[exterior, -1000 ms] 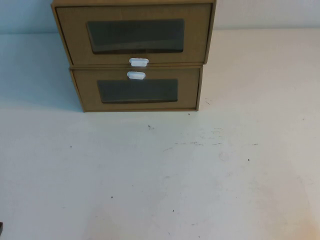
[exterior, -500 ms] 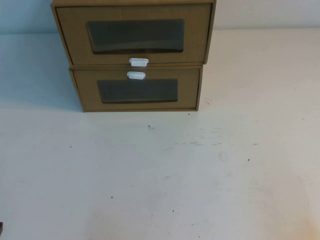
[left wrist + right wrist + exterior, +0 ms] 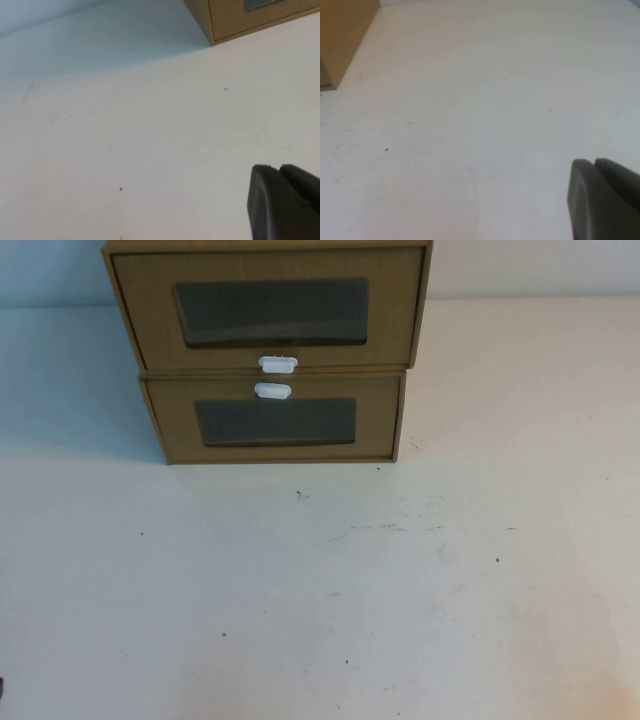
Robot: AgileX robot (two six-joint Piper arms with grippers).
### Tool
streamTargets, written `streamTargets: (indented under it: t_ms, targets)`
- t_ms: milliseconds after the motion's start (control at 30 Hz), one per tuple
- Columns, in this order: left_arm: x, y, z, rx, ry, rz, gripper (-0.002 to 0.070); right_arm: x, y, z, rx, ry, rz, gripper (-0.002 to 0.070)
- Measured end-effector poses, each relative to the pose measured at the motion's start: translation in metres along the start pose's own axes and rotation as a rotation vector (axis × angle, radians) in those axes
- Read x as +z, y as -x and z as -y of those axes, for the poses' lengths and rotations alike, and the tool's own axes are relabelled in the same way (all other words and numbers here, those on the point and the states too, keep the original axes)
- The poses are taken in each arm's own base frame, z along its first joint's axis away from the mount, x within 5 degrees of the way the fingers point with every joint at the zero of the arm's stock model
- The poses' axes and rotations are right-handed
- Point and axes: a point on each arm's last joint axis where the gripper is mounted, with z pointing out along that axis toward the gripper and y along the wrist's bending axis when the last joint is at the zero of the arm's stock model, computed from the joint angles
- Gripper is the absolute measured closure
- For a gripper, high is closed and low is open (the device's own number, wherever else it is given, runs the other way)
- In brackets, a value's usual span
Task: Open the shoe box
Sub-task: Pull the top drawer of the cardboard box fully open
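Observation:
Two brown cardboard shoe boxes are stacked at the back of the white table. The upper box [image 3: 268, 308] and the lower box [image 3: 275, 422] each have a dark window and a small white pull tab, the upper tab [image 3: 278, 364] just above the lower tab [image 3: 272, 391]. Both fronts are closed. My left gripper [image 3: 276, 169] is shut and empty over bare table, far from the lower box corner [image 3: 240, 17]. My right gripper [image 3: 594, 162] is shut and empty too, with the box side [image 3: 342, 35] far off. Neither gripper appears in the high view.
The white table [image 3: 330, 590] spreads wide in front of the boxes, marked only by small dark specks and faint scuffs. A pale wall runs behind the boxes.

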Motion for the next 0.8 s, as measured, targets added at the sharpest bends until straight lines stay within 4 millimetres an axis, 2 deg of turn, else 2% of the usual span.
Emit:
streamTargets:
  t_ms: [200,433,600,800]
  targets:
    - [-0.002,0.018,-0.006,-0.038,0.061,0.197,0.0679,-0.001,0.015,-0.001,0.004,0.015,0.163,0.0689]
    - [-0.012,0.042,-0.017,-0.346,0.113,0.508,0.0679,-0.015,0.05,-0.003,0.061,0.054,0.577,0.0689]
    - [-0.014,0.045,-0.02,-0.416,0.115,0.56,0.0678,-0.028,0.066,0.0,0.138,0.063,0.805,0.0689]
    - [-0.015,0.046,-0.021,-0.434,0.117,0.578,0.0678,-0.042,0.076,0.003,0.178,0.062,0.993,0.0689]
